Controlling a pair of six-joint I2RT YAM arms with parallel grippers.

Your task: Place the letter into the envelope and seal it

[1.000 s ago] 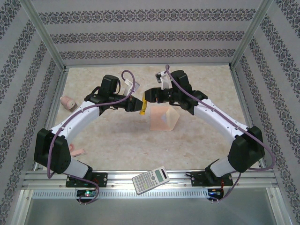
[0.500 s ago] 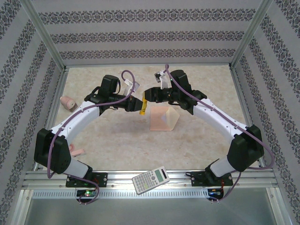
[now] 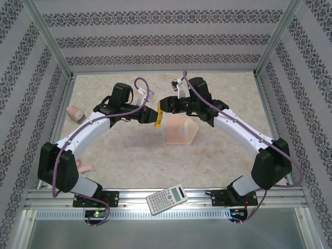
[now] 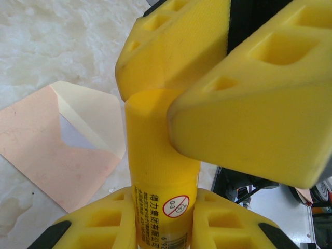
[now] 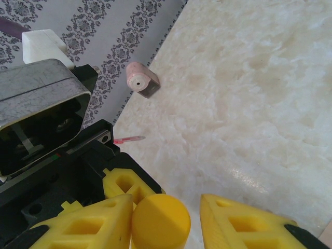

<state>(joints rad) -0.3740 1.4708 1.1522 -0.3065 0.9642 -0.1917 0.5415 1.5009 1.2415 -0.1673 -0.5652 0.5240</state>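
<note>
The peach-pink envelope [image 3: 180,132] lies on the table with its triangular flap open [image 4: 52,155]. A white corner of the letter [image 4: 74,137] shows inside the opening. Above the envelope's left edge hangs a yellow glue stick [image 3: 158,119]. My left gripper [image 3: 154,115] is shut on its labelled body [image 4: 161,202]. My right gripper [image 3: 162,107] meets it from the other side, open around the yellow cap [image 5: 160,222]. The cap touches the left pad [image 5: 98,223], and a gap stays to the other finger [image 5: 244,220].
A calculator [image 3: 167,198] lies on the front rail. A pink roll-shaped object [image 3: 75,113] [image 5: 142,79] sits by the left wall, another pink item [image 3: 85,167] beside the left arm's base. A thin red stick [image 5: 128,139] lies on the table.
</note>
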